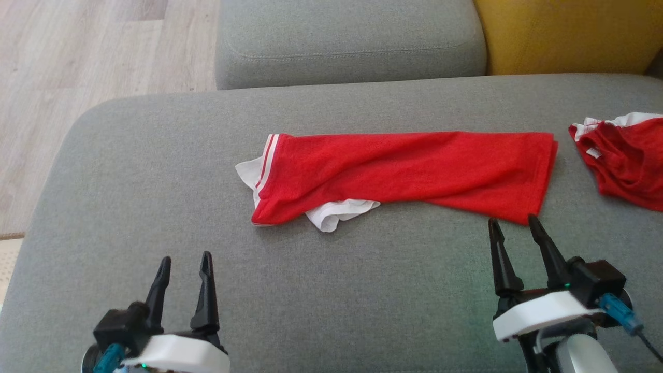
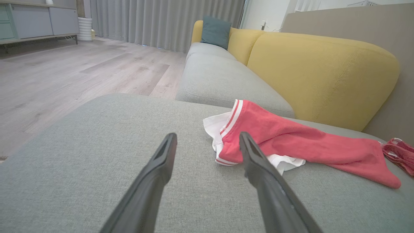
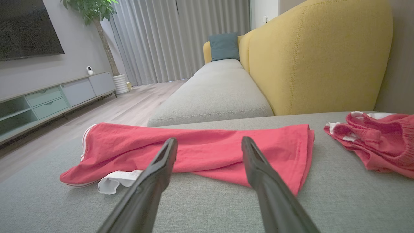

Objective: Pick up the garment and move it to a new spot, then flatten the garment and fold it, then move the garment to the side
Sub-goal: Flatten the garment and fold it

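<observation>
Noted red knit garment (image 1: pixel 414 166), white striped trim, folded into long rumpled band, mid-seat on coarse grey woven sofa cushion (image 1: pixel 155 181). Logged second crumpled red piece (image 1: pixel 627 160) apart at right. Found left fingers (image 1: pixel 206 290) and right fingers (image 1: pixel 500 259) spread wide, empty, right tips near hem.

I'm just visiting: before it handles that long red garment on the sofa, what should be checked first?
1. Left gripper open and empty: ok.
2. Right gripper open and empty: ok.
3. Red garment lying in one long strip on the grey cushion: ok.
4. White fabric tucked in at its left end: not ok, it sticks out.
5. Second red garment apart from it: ok.
6. Right gripper's tips clear of the garment's near corner: cannot tell.
</observation>
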{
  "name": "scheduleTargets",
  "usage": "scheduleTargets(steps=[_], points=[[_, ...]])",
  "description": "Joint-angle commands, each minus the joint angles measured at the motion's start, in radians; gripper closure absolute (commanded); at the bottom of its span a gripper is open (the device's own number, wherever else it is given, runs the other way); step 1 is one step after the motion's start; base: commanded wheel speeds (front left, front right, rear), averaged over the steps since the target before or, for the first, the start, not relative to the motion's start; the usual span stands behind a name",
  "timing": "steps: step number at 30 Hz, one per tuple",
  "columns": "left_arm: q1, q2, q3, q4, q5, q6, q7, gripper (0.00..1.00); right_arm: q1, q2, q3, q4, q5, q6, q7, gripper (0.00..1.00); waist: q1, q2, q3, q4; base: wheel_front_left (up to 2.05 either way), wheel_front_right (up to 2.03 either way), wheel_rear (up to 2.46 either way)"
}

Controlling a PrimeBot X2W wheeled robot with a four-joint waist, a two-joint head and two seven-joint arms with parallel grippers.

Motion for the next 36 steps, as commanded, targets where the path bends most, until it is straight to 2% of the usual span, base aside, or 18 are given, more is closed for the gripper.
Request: scheduleTargets(steps=[1,29,36], points=[[-0.023,-0.004,0.038,-0.029,0.014,-0.003,-0.012,0.00,-0.020,-0.004,0.026,-0.029,-0.001,-0.001,-0.010,0.00,0.0000,-0.0001,0.000,0.000,0.00,0.00,0.00],[-0.026,-0.033,0.069,-0.004,0.044,-0.040,-0.012,0.00,-0.023,-0.004,0.024,-0.031,-0.004,-0.001,-0.005,0.00,0.0000,-0.0001,0.013,-0.004,0.00,0.00,0.00],[-0.065,-0.032,0.055,0.027,0.057,-0.063,-0.012,0.00,-0.031,-0.004,0.030,-0.039,-0.003,-0.001,-0.005,0.00,0.0000,-0.0001,0.046,-0.018,0.00,0.00,0.00]])
